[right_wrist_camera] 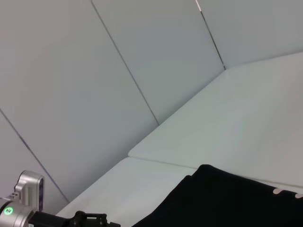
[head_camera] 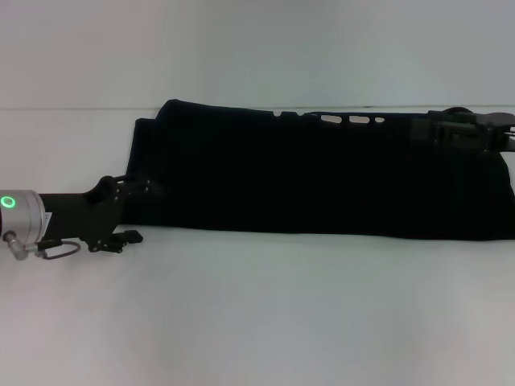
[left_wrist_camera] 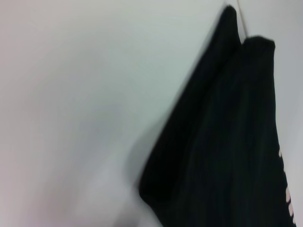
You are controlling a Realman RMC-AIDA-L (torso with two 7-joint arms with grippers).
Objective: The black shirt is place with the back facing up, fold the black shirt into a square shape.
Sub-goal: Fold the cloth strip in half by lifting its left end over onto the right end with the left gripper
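Observation:
The black shirt (head_camera: 322, 173) lies on the white table (head_camera: 265, 305) as a long, narrow folded band running left to right. Small white marks show along its far edge. My left gripper (head_camera: 145, 193) is at the band's left end, low at the near corner. My right gripper (head_camera: 455, 129) is at the band's far right corner, over the fabric. The left wrist view shows the shirt's layered end (left_wrist_camera: 227, 142) on the table. The right wrist view shows the shirt's left part (right_wrist_camera: 222, 198) and my left arm (right_wrist_camera: 26, 208) beyond it.
The white table extends wide in front of the shirt. Its far edge (head_camera: 80, 108) meets another white table top (right_wrist_camera: 118, 71) just behind the shirt. A cable loop (head_camera: 56, 248) hangs from my left wrist.

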